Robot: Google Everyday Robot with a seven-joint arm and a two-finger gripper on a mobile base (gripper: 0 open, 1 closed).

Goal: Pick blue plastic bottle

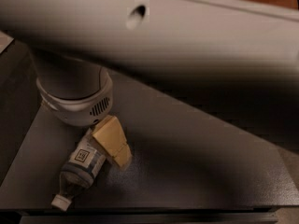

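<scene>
Item one, blue plastic bottle (81,164): lies on its side on the bench (201,171), front-left area, cap (60,202) toward the front edge. Item two, tool (117,150): low over the bench at the bottle's rear end, on its right side; contact cannot be told. Item three, arm (187,36): spans above the bench's rear, left to right.

Blue plastic bottle (81,164) lies flat, gripper (117,152) at base.
</scene>
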